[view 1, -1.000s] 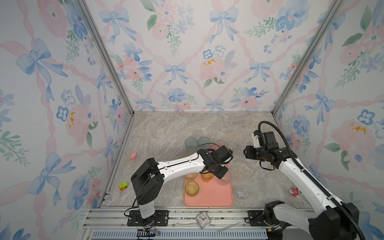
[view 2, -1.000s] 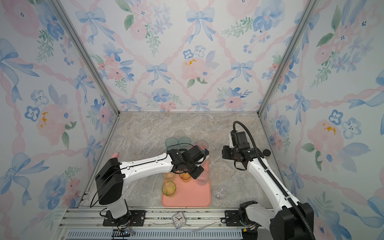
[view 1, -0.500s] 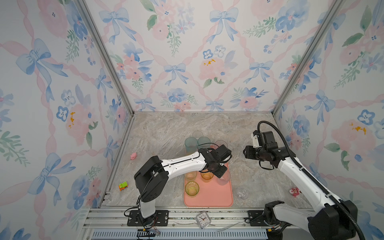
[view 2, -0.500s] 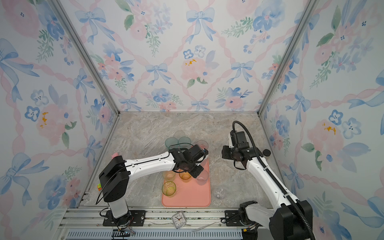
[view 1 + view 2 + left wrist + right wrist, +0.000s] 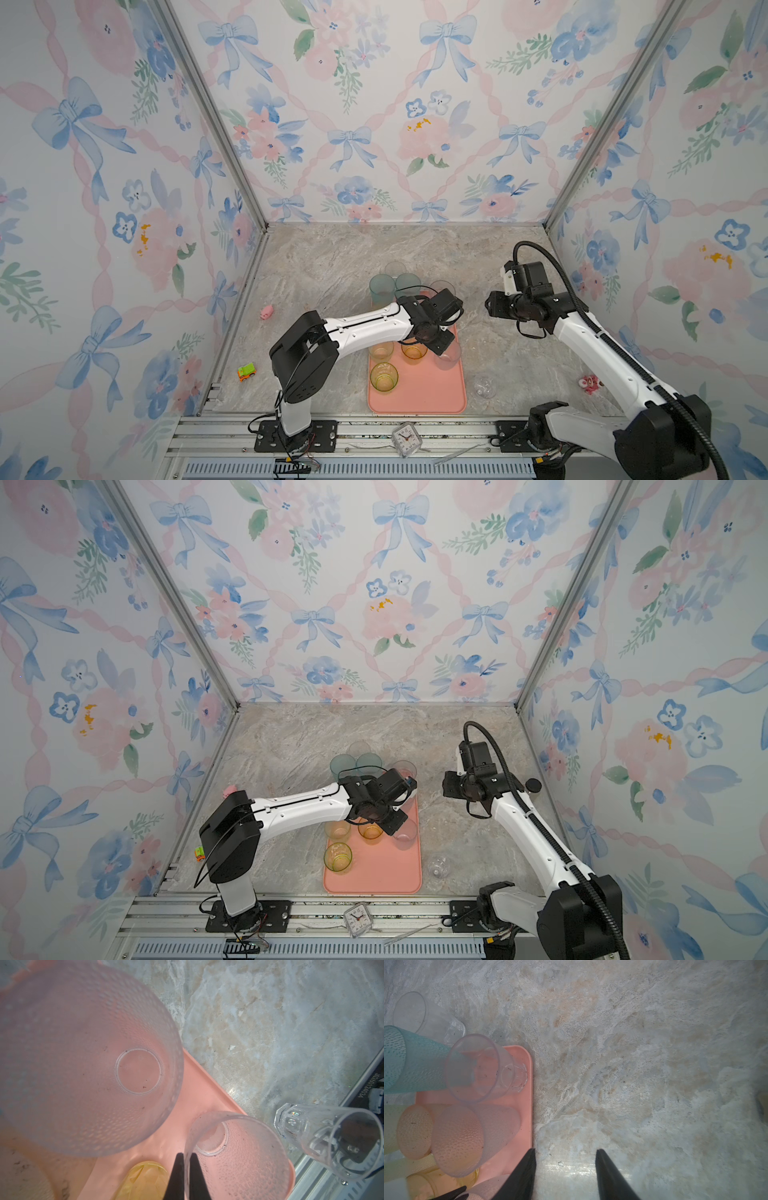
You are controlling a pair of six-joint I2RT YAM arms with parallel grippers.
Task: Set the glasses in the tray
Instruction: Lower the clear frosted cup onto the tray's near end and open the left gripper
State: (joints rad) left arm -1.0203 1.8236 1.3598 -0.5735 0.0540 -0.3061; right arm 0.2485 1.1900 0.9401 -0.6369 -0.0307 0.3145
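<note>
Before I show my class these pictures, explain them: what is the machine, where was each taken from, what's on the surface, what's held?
Two white robot arms stand at a marble table. The two wide pictures look down from above; the two close-ups come from cameras on the arms' wrists. On the table lies a pink tray holding several glasses; teal glasses stand at its far end, a small clear glass beside it. The left gripper is shut on the rim of a frosted glass in the tray. The right gripper is open, holding nothing.

tray (image 5: 419,395): smooth matt plastic
frosted glass (image 5: 249,1157): translucent, dimpled plastic
surface (image 5: 633,1064): marbled stone look, faint sheen
</note>
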